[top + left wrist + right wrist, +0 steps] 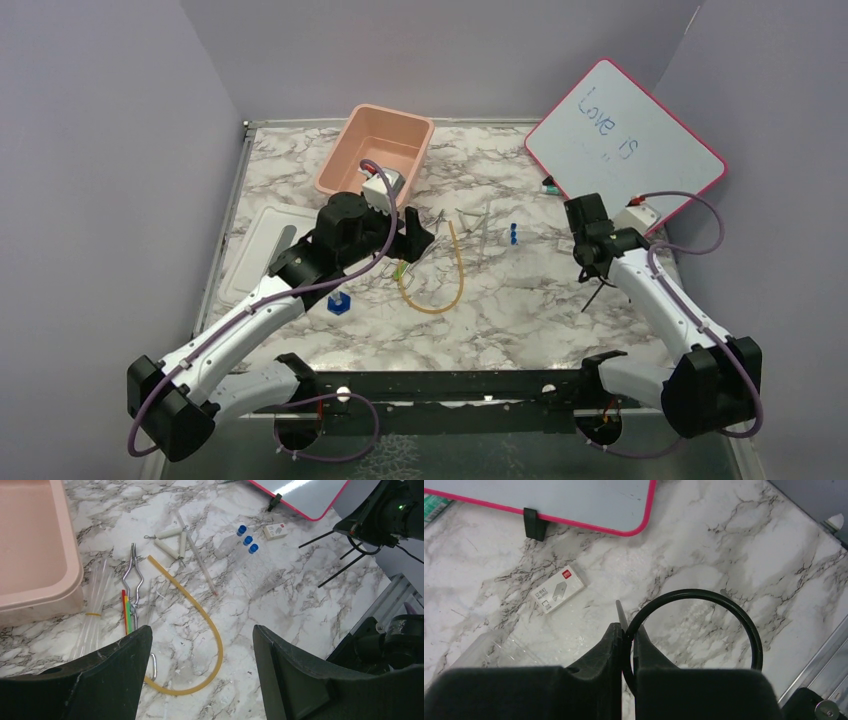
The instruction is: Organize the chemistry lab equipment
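Top external, marbled table (545,312), lilac walls (450,50), pink tub (352,140), amber tube (460,275)

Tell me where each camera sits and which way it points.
Top camera: above and behind the arms, looking down on the whole table; both arms show.
Left wrist: rides the left arm, looks down at the yellow tube and tongs; its open jaws show.
Right wrist: rides the right arm, looks down beside the whiteboard; its jaws pinch a black ring.
Shared: both wrist views catch the small white box.
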`<state>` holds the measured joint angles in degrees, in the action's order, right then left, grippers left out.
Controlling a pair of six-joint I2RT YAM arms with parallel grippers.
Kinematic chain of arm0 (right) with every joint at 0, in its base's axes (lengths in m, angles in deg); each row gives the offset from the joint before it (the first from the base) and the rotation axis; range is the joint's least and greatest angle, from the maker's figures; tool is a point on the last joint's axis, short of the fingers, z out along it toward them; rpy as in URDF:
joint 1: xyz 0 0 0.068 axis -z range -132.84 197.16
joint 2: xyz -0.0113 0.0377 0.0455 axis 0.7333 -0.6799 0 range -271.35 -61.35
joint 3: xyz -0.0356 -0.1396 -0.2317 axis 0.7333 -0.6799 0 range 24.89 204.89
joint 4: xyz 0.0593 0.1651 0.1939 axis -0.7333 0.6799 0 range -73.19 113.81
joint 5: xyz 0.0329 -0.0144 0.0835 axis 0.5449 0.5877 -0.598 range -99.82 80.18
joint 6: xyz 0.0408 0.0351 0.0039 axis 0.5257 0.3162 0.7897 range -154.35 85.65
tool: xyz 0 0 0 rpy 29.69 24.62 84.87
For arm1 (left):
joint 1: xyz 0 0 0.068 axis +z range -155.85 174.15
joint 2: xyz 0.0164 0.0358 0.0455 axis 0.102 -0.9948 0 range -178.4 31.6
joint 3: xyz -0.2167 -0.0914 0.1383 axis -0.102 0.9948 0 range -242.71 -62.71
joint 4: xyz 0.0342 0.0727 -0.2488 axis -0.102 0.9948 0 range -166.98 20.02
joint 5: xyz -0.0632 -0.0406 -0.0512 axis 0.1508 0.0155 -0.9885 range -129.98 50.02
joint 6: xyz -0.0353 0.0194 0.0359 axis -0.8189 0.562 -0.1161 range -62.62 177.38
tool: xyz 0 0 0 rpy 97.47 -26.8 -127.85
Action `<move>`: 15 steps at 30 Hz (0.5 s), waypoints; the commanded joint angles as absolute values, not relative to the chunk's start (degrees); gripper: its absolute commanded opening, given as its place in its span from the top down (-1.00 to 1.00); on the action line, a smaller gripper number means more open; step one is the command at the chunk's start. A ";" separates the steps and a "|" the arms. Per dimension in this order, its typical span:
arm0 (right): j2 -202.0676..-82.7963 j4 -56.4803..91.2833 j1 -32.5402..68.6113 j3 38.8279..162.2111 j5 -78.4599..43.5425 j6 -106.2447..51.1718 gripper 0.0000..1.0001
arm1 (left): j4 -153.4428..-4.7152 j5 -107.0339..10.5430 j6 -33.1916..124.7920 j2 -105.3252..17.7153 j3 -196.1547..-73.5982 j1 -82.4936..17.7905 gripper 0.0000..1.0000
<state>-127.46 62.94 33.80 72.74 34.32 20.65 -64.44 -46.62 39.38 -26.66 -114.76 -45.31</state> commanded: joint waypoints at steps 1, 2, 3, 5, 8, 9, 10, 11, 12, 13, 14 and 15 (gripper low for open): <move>-127.09 63.12 34.15 78.16 37.72 14.57 0.99 | -65.00 -45.40 39.78 -27.91 -117.75 -45.27 -0.53; -126.95 63.12 34.15 79.06 37.39 13.20 0.99 | -64.83 -44.94 39.80 -28.18 -118.26 -45.31 -0.53; -126.72 63.06 34.15 80.14 36.74 11.76 0.99 | -64.65 -44.48 39.80 -28.34 -118.67 -45.27 -0.53; -126.44 63.02 34.11 82.69 35.20 8.34 0.99 | -64.28 -42.88 39.64 -28.59 -119.76 -45.25 -0.52; -125.61 63.00 34.07 87.03 32.58 3.99 0.99 | -63.89 -40.46 39.28 -28.60 -120.89 -45.18 -0.53; -125.22 61.86 34.07 88.26 31.23 1.72 0.99 | -63.88 -38.37 39.28 -28.58 -121.28 -45.17 -0.53; -125.03 59.63 34.02 89.49 28.73 -1.20 0.99 | -63.88 -36.98 39.09 -28.59 -121.76 -45.18 -0.53; -125.30 59.27 34.06 91.28 25.87 -2.99 0.99 | -63.69 -35.72 38.90 -28.60 -122.30 -45.22 -0.53; -125.89 59.40 34.02 93.43 23.60 -4.31 0.99 | -63.36 -34.35 38.78 -28.53 -123.02 -45.20 -0.53; -126.59 59.25 33.82 95.70 21.32 -5.58 0.99 | -63.21 -33.12 38.67 -28.47 -123.65 -45.22 -0.52; -127.43 58.95 33.45 97.64 19.44 -6.82 0.99 | -63.14 -31.70 38.63 -28.31 -124.22 -45.23 -0.53; -128.17 58.41 32.92 99.77 17.70 -7.98 0.99 | -62.91 -29.72 38.72 -28.15 -124.98 -45.22 -0.53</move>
<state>-126.91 62.30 33.78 92.39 26.37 0.37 -63.48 -38.40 39.18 -28.91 -121.19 -45.31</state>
